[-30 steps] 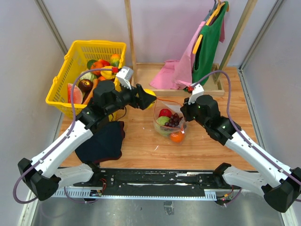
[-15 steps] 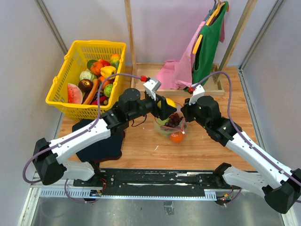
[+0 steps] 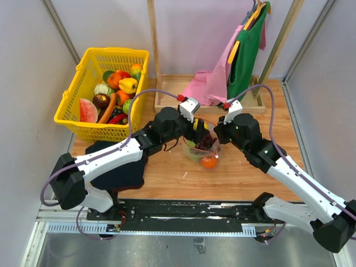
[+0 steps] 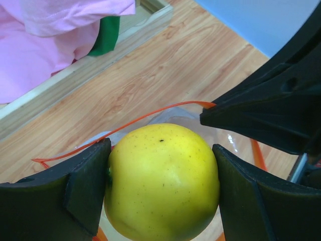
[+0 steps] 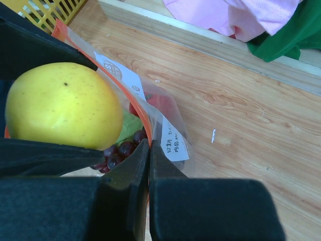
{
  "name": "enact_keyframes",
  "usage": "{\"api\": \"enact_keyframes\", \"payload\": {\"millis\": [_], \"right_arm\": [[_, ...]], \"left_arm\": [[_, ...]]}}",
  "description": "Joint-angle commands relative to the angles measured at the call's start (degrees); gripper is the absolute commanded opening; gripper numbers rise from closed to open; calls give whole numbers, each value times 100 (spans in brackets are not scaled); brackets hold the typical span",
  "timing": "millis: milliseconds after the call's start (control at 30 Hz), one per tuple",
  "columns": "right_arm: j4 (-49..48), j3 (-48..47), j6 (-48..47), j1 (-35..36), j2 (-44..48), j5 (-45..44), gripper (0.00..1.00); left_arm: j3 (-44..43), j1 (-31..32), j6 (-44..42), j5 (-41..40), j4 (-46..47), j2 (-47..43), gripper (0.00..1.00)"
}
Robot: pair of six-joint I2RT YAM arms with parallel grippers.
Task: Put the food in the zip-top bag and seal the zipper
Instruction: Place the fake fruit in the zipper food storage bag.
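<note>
My left gripper (image 3: 198, 129) is shut on a yellow apple-like fruit (image 4: 161, 181), its pads on both sides, and holds it over the open mouth of the clear zip-top bag (image 3: 194, 153). The red-orange zipper strip (image 4: 130, 125) curves just behind the fruit. My right gripper (image 5: 149, 150) is shut on the bag's zipper edge (image 5: 145, 123) and holds the mouth up. Inside the bag lie purple grapes (image 5: 123, 150), a red apple (image 5: 163, 105), a pale green cabbage (image 5: 129, 128) and an orange (image 3: 209, 162). The slider tab is not visible.
A yellow basket (image 3: 117, 51) with several more toy fruits stands at the back left. A dark cloth (image 3: 119, 167) lies at the front left. A wooden rack (image 3: 167, 89) with a pink cloth (image 3: 208, 83) and a green garment (image 3: 247, 50) stands behind the bag.
My left arm has carried the yellow fruit rightwards from beside the basket to above the bag's mouth. The right gripper has stayed shut on the bag's edge.
</note>
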State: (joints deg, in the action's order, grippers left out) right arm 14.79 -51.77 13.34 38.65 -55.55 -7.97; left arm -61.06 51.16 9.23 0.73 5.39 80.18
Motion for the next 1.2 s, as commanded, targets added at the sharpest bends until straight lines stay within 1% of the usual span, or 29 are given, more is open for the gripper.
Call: {"api": "enact_keyframes", "payload": {"millis": [0,233,300,467,767,1000,1167], "right_arm": [[-132,77,53,-87,90,5,1],[-135,79,54,-88,66,31,1],[-136,79,54,-86,66,32,1],[-135,79,54,-89,62,41,1],[-135,76,63,-87,71,58,1],[-139,75,69,-86,71,76,1],[-136,71,63,-88,71,85,1]], "left_arm": [[33,52,-307,-337,183,165,56],[2,77,-615,-693,210,327,64],[-23,99,-665,-754,164,348,68],[-28,161,-661,-732,126,286,78],[-56,202,-545,-737,41,158,89],[-140,202,-388,-775,-101,76,93],[-396,202,35,-858,-630,-143,95]]}}
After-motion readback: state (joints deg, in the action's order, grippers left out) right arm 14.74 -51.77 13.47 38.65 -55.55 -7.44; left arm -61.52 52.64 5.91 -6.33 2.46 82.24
